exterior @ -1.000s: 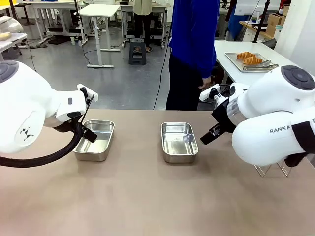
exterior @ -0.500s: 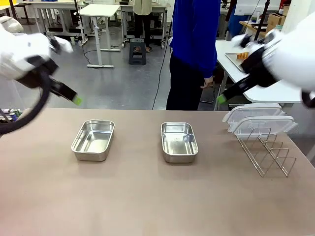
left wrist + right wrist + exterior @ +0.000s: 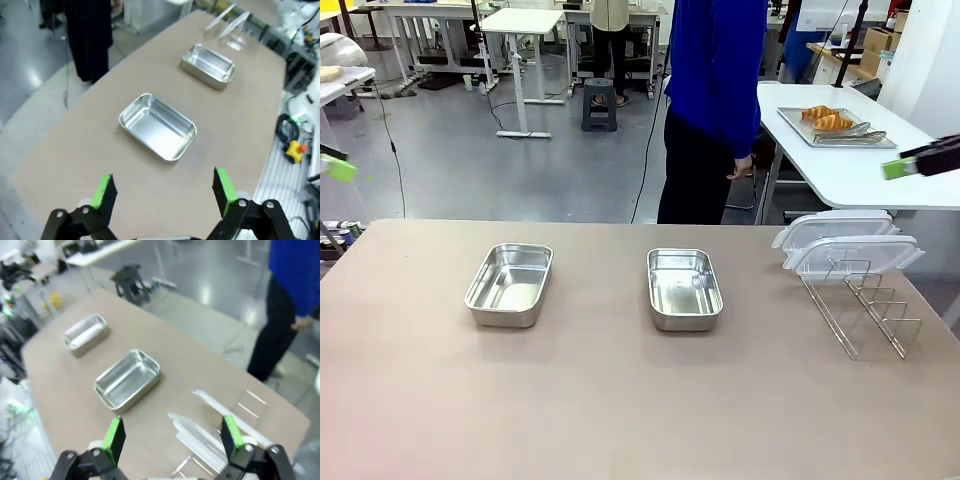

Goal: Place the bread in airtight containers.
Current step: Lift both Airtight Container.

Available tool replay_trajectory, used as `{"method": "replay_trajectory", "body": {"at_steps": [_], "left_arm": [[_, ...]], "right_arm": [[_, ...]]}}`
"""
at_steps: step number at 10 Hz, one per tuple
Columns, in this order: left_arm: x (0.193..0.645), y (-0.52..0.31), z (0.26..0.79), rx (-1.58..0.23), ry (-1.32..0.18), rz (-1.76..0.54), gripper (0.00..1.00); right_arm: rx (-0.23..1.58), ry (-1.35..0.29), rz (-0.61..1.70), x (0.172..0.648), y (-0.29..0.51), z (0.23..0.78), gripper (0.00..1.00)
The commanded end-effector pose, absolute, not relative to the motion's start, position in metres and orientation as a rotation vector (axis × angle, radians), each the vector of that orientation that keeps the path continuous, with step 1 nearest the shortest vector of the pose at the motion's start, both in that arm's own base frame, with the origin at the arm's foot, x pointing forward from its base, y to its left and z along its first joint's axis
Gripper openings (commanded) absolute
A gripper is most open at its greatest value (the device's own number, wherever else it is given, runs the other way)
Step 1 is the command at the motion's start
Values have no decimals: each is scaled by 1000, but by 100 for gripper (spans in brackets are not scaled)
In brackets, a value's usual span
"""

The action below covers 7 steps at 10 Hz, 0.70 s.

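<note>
One broad brown tabletop (image 3: 620,400) carries the empty gear, and off its far right corner stands a white side table (image 3: 840,175), next to a person in a blue top (image 3: 715,80). On that side table lies a large flat steel tray (image 3: 790,116), and on the tray rest the two golden-brown ridged croissants (image 3: 825,119), touching each other and well apart from both arms. At the tabletop's right end a wire rack (image 3: 865,310) props up two clear plastic clip lids (image 3: 845,245). Two small shiny rectangular boxes sit open and empty: the left steel container (image 3: 510,284) and the middle steel container (image 3: 684,288), apart from one another. The left claw (image 3: 162,186) hangs high above the tabletop with its green-padded fingers spread wide and nothing between them. The right claw (image 3: 173,434) is likewise raised, spread wide and empty. The croissants are likely very light, soft and flaky, with a somewhat greasy crust, so a hard squeeze would crush or shed them. The best hold is probably a gentle pinch across the thick middle of the body rather than the thin, brittle ends. The steel boxes look stiff but light and slick, so they may slide if nudged during a drop-in.
</note>
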<state>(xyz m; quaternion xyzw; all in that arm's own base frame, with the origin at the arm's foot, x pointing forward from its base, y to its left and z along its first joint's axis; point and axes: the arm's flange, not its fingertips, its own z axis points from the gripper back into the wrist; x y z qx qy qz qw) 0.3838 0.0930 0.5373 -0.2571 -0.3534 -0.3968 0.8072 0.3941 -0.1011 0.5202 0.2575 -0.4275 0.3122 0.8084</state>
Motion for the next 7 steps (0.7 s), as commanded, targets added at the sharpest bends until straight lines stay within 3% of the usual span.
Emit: {"method": "replay_trajectory", "body": {"at_steps": [1,4,7], "left_arm": [[380,118,526,-610,-823,-857,100],[359,145,514,-609,-933,-841,100],[357,137,512,-627,-932,-830,100]], "right_arm": [[676,-1009,737,385,-124,496,100],[740,-1086,750,370,-150,470,100],[785,-1128,720,364,-163,459,100]]}}
